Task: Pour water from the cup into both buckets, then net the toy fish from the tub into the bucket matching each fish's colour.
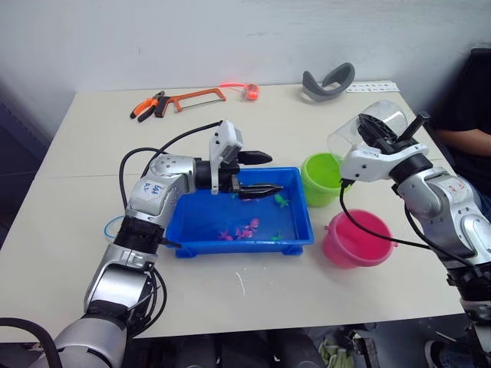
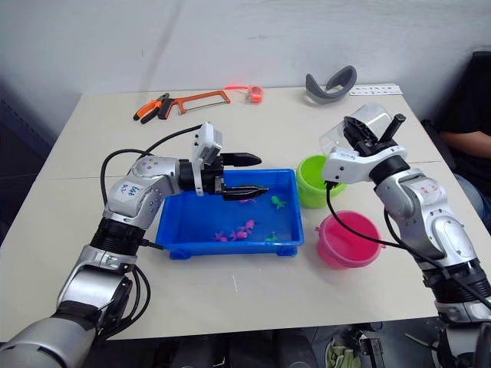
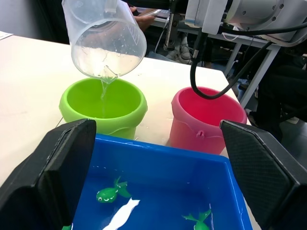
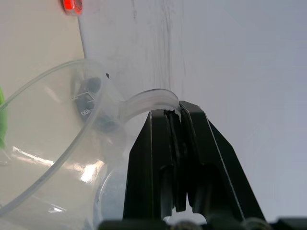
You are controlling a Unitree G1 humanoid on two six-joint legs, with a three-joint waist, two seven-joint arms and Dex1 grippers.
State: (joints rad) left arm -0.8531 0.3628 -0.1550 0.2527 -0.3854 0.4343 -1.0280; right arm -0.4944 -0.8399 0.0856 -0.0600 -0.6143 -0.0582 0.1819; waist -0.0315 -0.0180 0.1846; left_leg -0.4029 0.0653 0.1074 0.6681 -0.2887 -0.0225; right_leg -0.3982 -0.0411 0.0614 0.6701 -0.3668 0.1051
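Note:
My right gripper (image 4: 175,111) is shut on the handle of the clear cup (image 1: 368,126). The cup is tipped over the lime green bucket (image 1: 322,178), and a thin stream of water falls from its lip (image 3: 108,74) into that bucket. The pink bucket (image 1: 357,239) stands just in front of the green one. My left gripper (image 1: 268,173) hovers open and holding nothing over the far side of the blue tub (image 1: 238,244). Several pink fish (image 1: 247,228) and green fish (image 1: 281,200) lie in the tub. A light blue hoop (image 1: 115,226), apparently the net, lies left of the tub, partly hidden by my left arm.
An orange hacksaw (image 1: 196,97), pliers (image 1: 147,106), a red glowing object (image 1: 249,90) and a grey curved band (image 1: 328,80) lie along the table's far edge. A person in black (image 1: 472,115) sits at the right.

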